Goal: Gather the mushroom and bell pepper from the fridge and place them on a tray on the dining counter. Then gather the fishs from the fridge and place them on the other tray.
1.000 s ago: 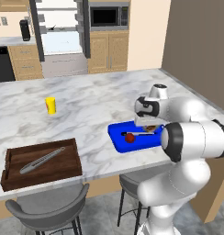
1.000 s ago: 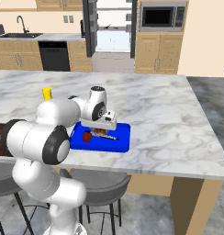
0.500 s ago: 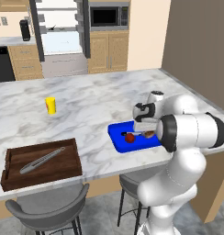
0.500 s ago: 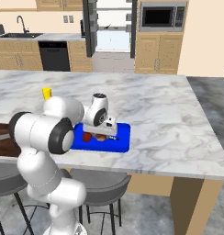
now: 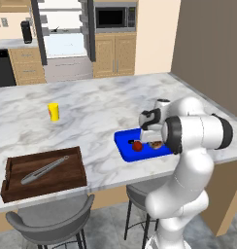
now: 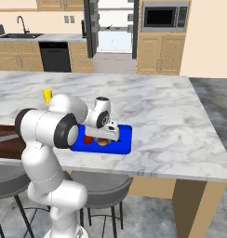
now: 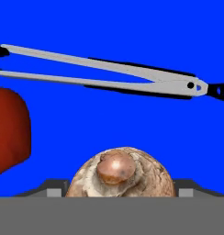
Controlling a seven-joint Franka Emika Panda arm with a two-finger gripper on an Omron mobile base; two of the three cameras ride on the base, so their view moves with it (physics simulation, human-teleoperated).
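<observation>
The blue tray (image 5: pixel 125 150) (image 6: pixel 125 139) (image 7: pixel 132 27) lies at the near edge of the dining counter (image 5: pixel 101 104) (image 6: pixel 171 111). In it sit the red bell pepper (image 5: pixel 137 145) (image 6: pixel 88 139) (image 7: pixel 8 128) and the brown mushroom (image 5: pixel 156 144) (image 6: pixel 103 142) (image 7: pixel 119 172). My gripper (image 5: pixel 155 140) (image 6: pixel 105 138) (image 7: pixel 118 189) points down into the tray, its fingertips (image 7: pixel 55 189) against both sides of the mushroom, shut on it. Silver tongs (image 7: pixel 109 73) lie in the tray beyond it. The other tray (image 5: pixel 13 187) (image 6: pixel 1 148) is dark brown and sits left. The fridge (image 5: pixel 62 34) (image 6: pixel 113 28) stands open across the room. The fish are out of view.
Silver tongs (image 5: pixel 44 169) rest in the brown tray. A yellow cup (image 5: pixel 53 111) (image 6: pixel 47 95) stands on the counter's left half. Grey stools (image 5: pixel 47 221) (image 6: pixel 99 182) are tucked under the near edge. Cabinets and a microwave (image 5: pixel 114 17) line the far wall.
The hand has come down into the blue tray, and the arm's elbow has shifted slightly toward it. The pepper and the brown tray have stayed put.
</observation>
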